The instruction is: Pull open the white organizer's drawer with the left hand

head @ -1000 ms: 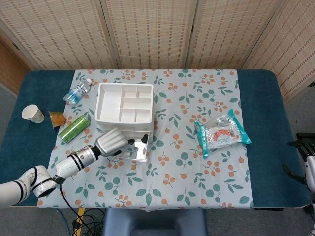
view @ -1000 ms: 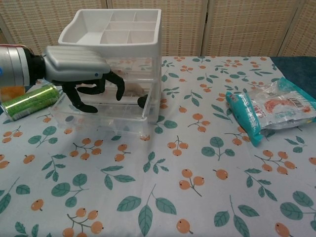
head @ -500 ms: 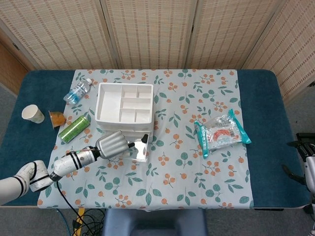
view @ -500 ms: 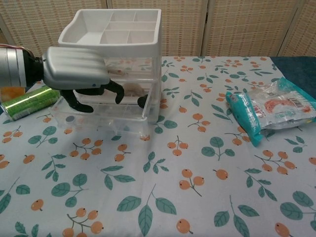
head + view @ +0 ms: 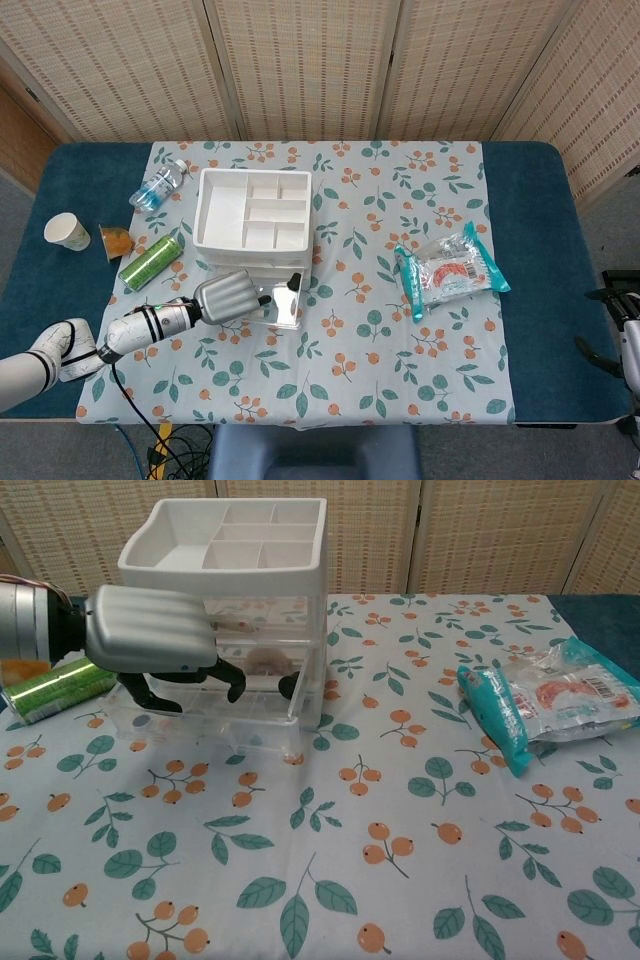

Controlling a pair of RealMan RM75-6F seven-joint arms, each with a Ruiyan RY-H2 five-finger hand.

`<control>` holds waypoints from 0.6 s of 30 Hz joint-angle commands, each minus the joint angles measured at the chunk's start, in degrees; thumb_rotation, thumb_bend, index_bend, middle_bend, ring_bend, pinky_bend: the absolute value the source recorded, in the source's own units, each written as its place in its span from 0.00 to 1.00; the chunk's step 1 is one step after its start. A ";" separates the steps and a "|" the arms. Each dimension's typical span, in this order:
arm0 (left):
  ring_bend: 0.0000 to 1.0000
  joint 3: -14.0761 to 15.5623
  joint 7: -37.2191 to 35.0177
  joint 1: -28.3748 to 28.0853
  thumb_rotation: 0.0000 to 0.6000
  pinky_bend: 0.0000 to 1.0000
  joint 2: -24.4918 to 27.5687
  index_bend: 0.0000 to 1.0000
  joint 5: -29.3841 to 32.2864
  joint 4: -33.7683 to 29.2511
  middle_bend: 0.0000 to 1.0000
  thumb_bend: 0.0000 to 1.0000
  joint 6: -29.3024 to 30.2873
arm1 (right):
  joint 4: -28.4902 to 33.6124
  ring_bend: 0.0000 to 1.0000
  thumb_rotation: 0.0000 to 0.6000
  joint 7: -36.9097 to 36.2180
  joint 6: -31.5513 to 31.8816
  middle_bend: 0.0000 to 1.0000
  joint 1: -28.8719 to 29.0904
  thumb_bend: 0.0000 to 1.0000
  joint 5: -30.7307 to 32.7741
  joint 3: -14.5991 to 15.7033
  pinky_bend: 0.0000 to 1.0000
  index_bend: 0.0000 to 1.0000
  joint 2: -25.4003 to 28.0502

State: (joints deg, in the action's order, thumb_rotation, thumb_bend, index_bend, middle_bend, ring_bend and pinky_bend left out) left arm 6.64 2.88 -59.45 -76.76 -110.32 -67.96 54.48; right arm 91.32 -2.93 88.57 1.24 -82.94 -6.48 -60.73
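A green can (image 5: pixel 150 262) lies just beyond the hand on the floral tablecloth (image 5: pixel 340 370), with a water bottle (image 5: pixel 158 186), an orange cup (image 5: pixel 117 241) and a paper cup (image 5: pixel 67 232) farther off. Well across from the hand sits a teal snack packet (image 5: pixel 447 268).

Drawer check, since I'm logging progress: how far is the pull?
Done: the clear lower drawer sticks out from the white organizer. In hand: the left hand hooks its fingers into the drawer. Left: drawing it farther, if needed.
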 commanded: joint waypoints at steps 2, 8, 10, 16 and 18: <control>0.95 0.26 0.10 -0.18 1.00 1.00 0.13 0.35 -0.10 -0.34 0.88 0.27 0.10 | -0.19 0.32 1.00 -0.16 0.00 0.28 -0.01 0.23 0.01 -0.01 0.36 0.27 -0.09; 0.95 0.59 0.63 -0.75 1.00 1.00 0.21 0.37 0.23 -0.99 0.88 0.27 -1.01 | -0.47 0.32 1.00 -0.44 0.08 0.28 -0.19 0.23 0.10 0.04 0.36 0.27 -0.17; 0.95 0.70 0.96 -0.92 1.00 1.00 0.12 0.38 0.30 -1.08 0.88 0.27 -1.39 | -0.53 0.32 1.00 -0.49 0.15 0.28 -0.26 0.23 0.12 0.04 0.36 0.27 -0.18; 0.95 0.84 2.01 -1.24 1.00 1.00 0.00 0.38 0.76 -1.57 0.88 0.27 -2.35 | -0.58 0.33 1.00 -0.55 0.35 0.28 -0.36 0.23 0.03 0.01 0.36 0.27 -0.12; 0.95 0.85 2.13 -1.28 1.00 1.00 -0.01 0.39 0.88 -1.93 0.88 0.27 -2.40 | -0.58 0.33 1.00 -0.56 0.38 0.28 -0.38 0.23 0.05 -0.02 0.36 0.27 -0.12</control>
State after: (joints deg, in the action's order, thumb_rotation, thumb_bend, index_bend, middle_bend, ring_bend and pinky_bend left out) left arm 7.47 4.99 -60.69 -76.76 -109.49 -69.82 52.12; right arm 90.73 -3.50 88.96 0.86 -82.88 -6.50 -60.85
